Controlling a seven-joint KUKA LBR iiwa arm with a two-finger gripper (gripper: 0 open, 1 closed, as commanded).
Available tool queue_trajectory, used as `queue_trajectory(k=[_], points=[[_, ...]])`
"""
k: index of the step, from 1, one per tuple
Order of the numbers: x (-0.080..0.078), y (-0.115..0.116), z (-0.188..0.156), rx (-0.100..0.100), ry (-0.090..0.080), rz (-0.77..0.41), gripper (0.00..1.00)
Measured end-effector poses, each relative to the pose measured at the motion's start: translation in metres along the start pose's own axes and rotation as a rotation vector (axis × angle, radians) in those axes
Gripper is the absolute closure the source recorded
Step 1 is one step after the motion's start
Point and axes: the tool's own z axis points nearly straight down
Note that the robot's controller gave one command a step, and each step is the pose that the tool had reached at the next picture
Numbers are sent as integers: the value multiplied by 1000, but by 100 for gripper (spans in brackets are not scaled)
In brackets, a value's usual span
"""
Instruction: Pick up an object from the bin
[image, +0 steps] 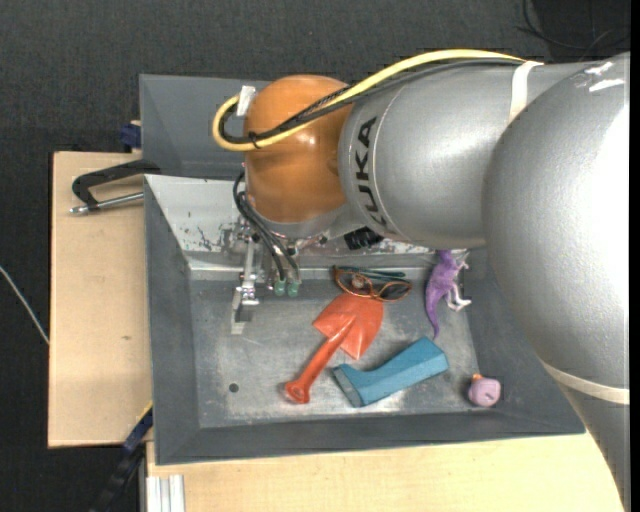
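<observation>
- Arm (450, 170): enters from the right and spans the space above the red-orange toy shovel (335, 345). Its orange wrist cover (290, 150) sits up and left of the shovel.
- Bin (190, 330): grey metal; the shovel lies near the middle of its floor, blade up, handle pointing down-left.
- Blue wedge-shaped block (392, 372): just right of and below the shovel blade, near or touching it.
- Gripper (252, 300): hangs under the wrist cover, low over bare floor up and left of the shovel, apart from it. Open or closed: cannot tell. The shovel and the glasses are the nearest things to it.
- Purple toy lizard (440, 285): up and right of the shovel, near the right wall.
- Orange-framed glasses (372, 286): just above the shovel blade.
- Small purple knob-like piece (483, 390): well right of the shovel, beyond the block, in the near right corner.
</observation>
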Motion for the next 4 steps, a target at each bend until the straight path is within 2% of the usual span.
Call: queue_trajectory(k=[1, 2, 3, 4], points=[[-4, -24, -10, 0, -2, -111, 0], [0, -77, -1, 0, -1, 31, 0], [6, -93, 24, 2, 0, -55, 0], [-4, -135, 35, 0, 1, -175, 0]])
